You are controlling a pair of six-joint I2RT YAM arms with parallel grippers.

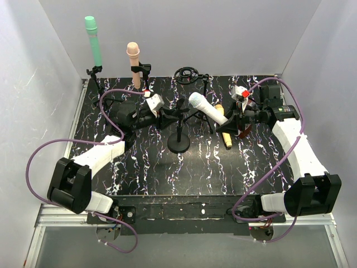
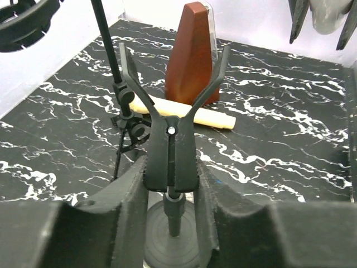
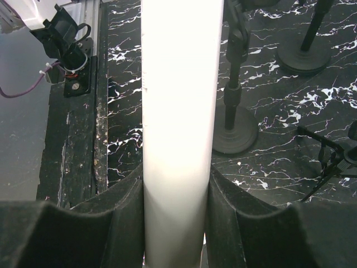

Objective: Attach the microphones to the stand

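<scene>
My right gripper [image 1: 234, 119] is shut on the white microphone [image 1: 205, 108], which fills the right wrist view [image 3: 178, 111] between my pads [image 3: 177, 223]. Its head points left toward the black round-based stand [image 1: 179, 142]. My left gripper [image 1: 165, 118] is shut on that stand's clip [image 2: 170, 159], whose prongs stand spread apart in a V. The mint green microphone [image 1: 92, 39] and the peach-pink microphone [image 1: 134, 61] stand upright in stands at the back left. The yellow microphone [image 1: 226, 135] lies flat on the table, also in the left wrist view [image 2: 192, 115].
A brown wedge-shaped object [image 2: 192, 53] stands to the right of the yellow microphone. A thin tripod stand [image 2: 120, 95] with a black ring mount [image 1: 189, 73] is at the back centre. White walls enclose the black marbled table [image 1: 167, 173] on three sides.
</scene>
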